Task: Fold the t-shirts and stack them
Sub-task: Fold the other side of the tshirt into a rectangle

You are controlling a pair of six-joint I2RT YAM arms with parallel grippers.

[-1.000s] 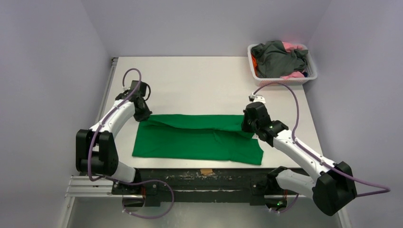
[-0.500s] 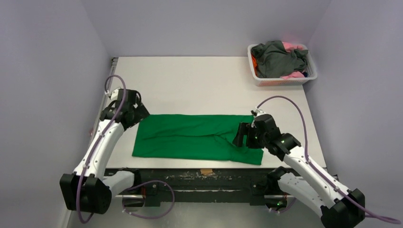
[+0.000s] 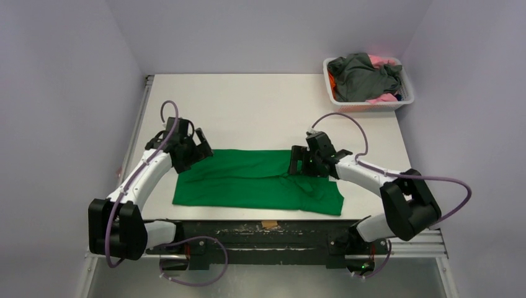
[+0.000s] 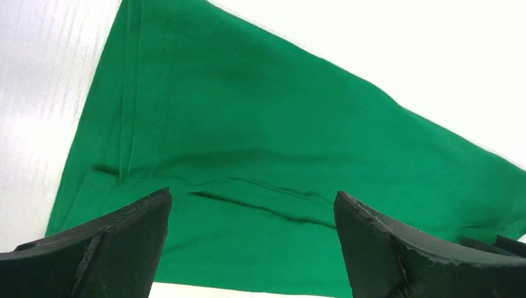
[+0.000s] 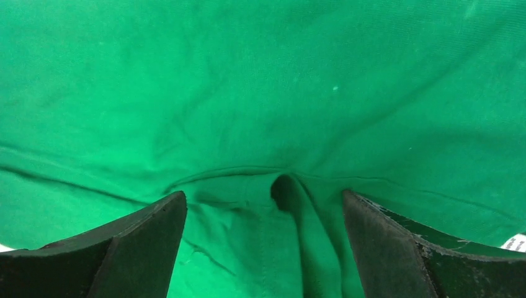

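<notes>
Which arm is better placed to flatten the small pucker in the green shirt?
Probably right. The right gripper, open, hangs over the pucker in the green shirt; the left gripper, also open, is at the shirt's far left corner, away from it.

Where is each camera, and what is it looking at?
Top external: high behind the robot, looking down at the table, the green t-shirt, the basket; the left arm and right arm show.
Left wrist: on the left arm, looking down at the shirt's corner; the open left gripper shows.
Right wrist: on the right arm, close above a shirt crease; the open right gripper shows.
All three share the green t-shirt.
</notes>
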